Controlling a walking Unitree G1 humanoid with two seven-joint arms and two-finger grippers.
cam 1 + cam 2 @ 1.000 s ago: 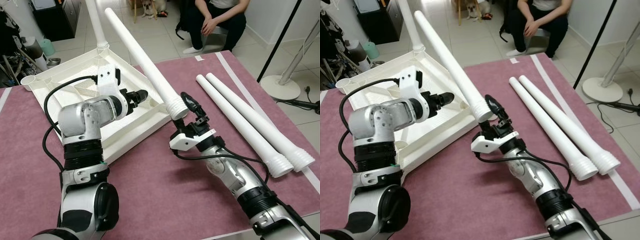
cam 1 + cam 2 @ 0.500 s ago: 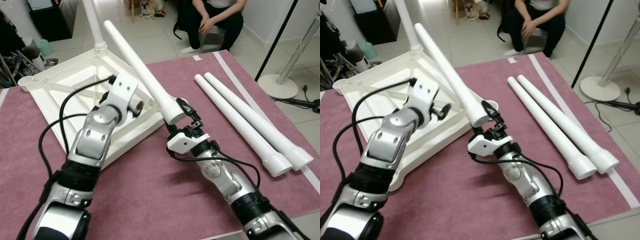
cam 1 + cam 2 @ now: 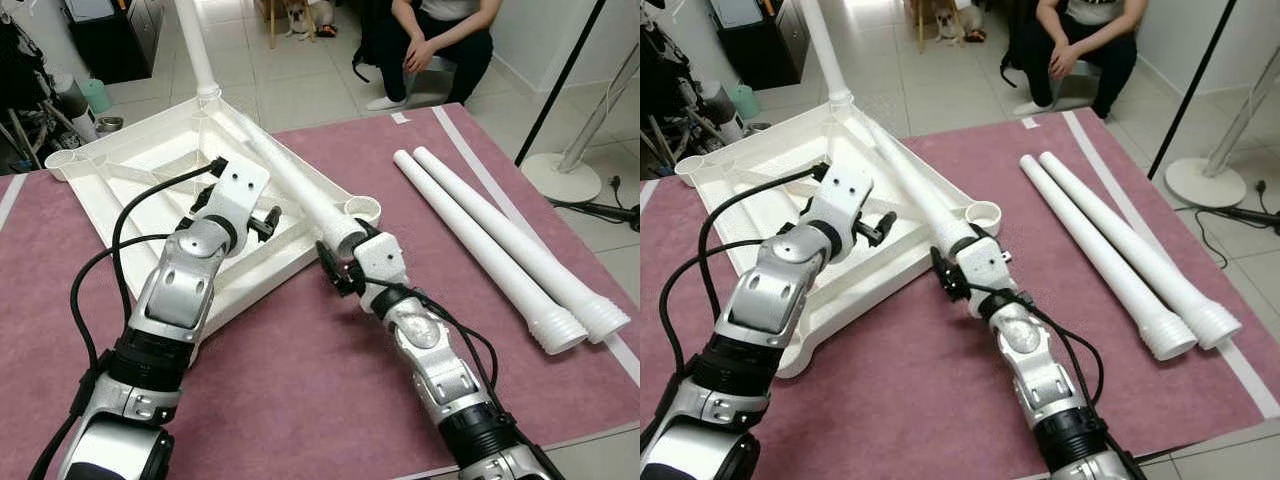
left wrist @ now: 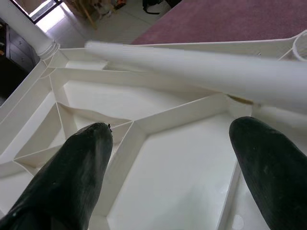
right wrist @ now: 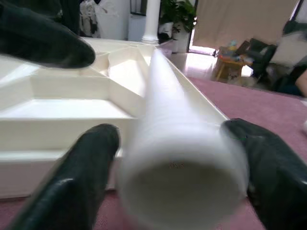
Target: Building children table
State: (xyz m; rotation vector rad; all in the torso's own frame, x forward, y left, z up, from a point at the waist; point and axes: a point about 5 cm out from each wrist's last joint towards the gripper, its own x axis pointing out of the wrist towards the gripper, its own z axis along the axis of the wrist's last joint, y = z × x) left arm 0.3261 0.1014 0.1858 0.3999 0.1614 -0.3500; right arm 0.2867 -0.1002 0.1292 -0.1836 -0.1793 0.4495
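A white tabletop [image 3: 120, 200] lies upside down on the maroon mat [image 3: 300, 390], with one leg [image 3: 195, 45] standing in its far corner. My right gripper [image 3: 338, 265] is open around the threaded end of a second white leg [image 3: 285, 170]. That leg lies low across the tabletop's near-right rim, just short of the corner socket [image 3: 362, 210]. In the right wrist view its open end [image 5: 182, 187] sits between the two fingers [image 5: 86, 163]. My left gripper [image 3: 268, 215] hangs open over the ribbed underside [image 4: 158, 163], holding nothing. Two loose legs [image 3: 500, 245] lie on the right.
A person [image 3: 435, 40] sits on a low seat beyond the mat. A fan base [image 3: 560, 170] and a black pole [image 3: 565, 70] stand at the right. A dark cabinet [image 3: 110, 35] and clutter [image 3: 40, 100] are at the far left.
My right gripper has brought the leg down from a steep tilt until it lies low across the tabletop. My left gripper has turned above the underside.
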